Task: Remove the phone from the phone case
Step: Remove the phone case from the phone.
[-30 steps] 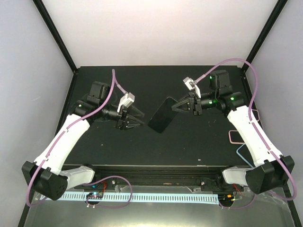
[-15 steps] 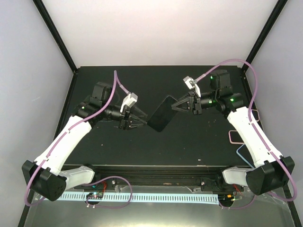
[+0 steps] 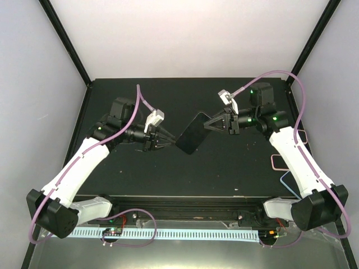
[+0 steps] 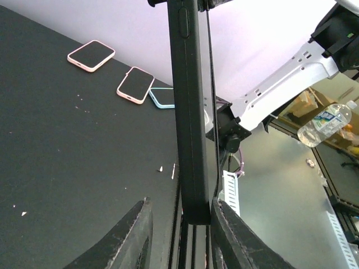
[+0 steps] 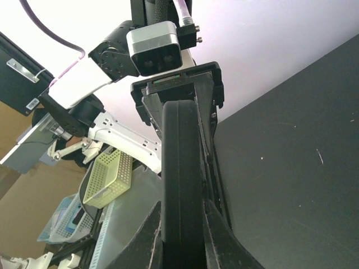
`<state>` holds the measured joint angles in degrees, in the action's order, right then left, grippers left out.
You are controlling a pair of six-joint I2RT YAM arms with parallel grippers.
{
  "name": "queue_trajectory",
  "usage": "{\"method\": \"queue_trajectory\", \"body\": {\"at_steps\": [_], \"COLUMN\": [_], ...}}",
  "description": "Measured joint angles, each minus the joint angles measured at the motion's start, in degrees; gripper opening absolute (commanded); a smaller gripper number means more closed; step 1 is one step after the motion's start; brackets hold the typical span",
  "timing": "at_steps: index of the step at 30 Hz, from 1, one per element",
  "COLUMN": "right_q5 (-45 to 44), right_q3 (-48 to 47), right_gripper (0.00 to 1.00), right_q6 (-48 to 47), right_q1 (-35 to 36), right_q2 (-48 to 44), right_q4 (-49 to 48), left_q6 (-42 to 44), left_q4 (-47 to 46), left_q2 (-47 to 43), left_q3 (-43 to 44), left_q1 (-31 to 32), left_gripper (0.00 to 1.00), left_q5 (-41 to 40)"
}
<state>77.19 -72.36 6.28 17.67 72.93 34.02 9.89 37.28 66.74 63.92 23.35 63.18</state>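
Your right gripper (image 3: pixel 207 124) is clamped on the black-cased slab phone (image 3: pixel 190 136) at its 2 o'clock end, anchoring it above the worktop (image 3: pixel 224 174). Left gripper (image 3: pixel 168 142) straddles the 8 o'clock end, jaws apart, likely to peel.

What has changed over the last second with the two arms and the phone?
The left gripper moved right until it straddles the lower end of the cased phone, and its jaws narrowed, though a gap shows on one side. The right gripper stayed clamped on the upper end, holding the phone above the table.
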Motion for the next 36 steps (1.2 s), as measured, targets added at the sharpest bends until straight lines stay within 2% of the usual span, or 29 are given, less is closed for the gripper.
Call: {"method": "queue_trajectory", "body": {"at_steps": [11, 36], "right_q5": [0.13, -0.68], "right_q3": [0.85, 0.83], "right_gripper": [0.01, 0.01], "right_q6": [2.29, 0.09], "right_q1": [-0.48, -0.85], "right_q2": [-0.02, -0.02], "right_q4": [-2.58, -0.39], "left_q6": [-1.60, -6.75], "left_q4": [-1.84, -6.08], "left_q2": [0.11, 2.84], "left_q3": [-0.52, -2.56], "left_q1": [-0.42, -1.09], "left_gripper": [0.17, 0.14], "left_q5": [-0.39, 0.96]}}
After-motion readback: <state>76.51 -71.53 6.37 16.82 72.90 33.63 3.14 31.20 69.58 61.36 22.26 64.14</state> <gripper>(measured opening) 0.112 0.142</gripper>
